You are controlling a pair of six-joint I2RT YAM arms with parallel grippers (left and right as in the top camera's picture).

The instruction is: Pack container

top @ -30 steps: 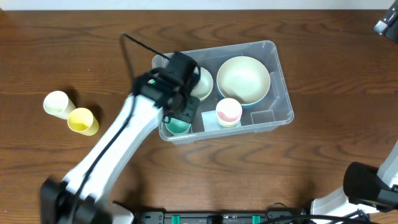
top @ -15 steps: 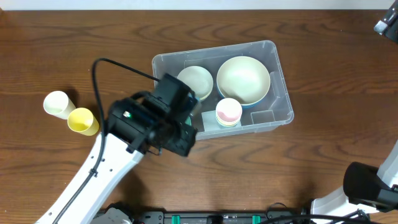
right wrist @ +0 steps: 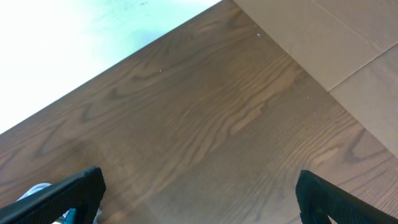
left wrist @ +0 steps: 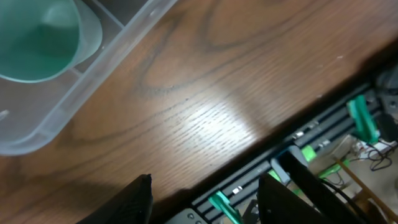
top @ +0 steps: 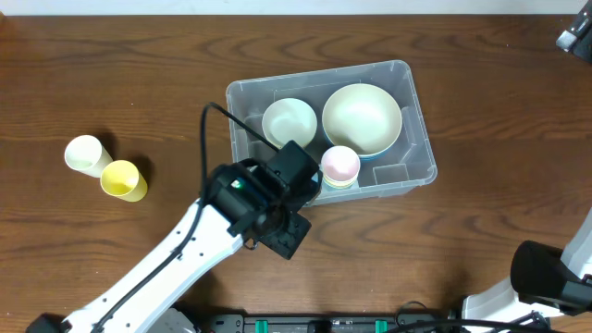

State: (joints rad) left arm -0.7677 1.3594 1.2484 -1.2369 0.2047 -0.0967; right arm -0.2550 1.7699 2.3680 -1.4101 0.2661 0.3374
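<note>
White left arm (top: pixel 176 245) is reaching diagonally up from the near-left edge of the dark brown wood-grain counter (top: pixel 481 231), black wrist hanging over the near-left corner of the large clear rectangular plastic container (top: pixel 314 76), black cable (top: pixel 205 139) looping up off it. Left tool (left wrist: pixel 208 202) is standing partly open, fingers apart and gripping nothing, with bare wood and the counter's front rail showing between them. Right tool (right wrist: pixel 199 199) is gaping wide over bare wood, holding nothing; only the right arm's base is showing at the near-right corner overhead. Container is sitting right of centre on the counter, slightly skewed, holding a small cream round bowl (top: pixel 289 122), a large cream bowl (top: pixel 362 116) nested in a blue one, a pink-topped cup stack (top: pixel 339 166) and a teal plastic cup (left wrist: pixel 37 37) in its near-left corner. White cup (top: pixel 83 154) and yellow cup (top: pixel 122 179) are standing touching at far left, well apart from the container. Black rail with green clips (left wrist: pixel 357 115) and loose wires is running along the counter's front edge.
</note>
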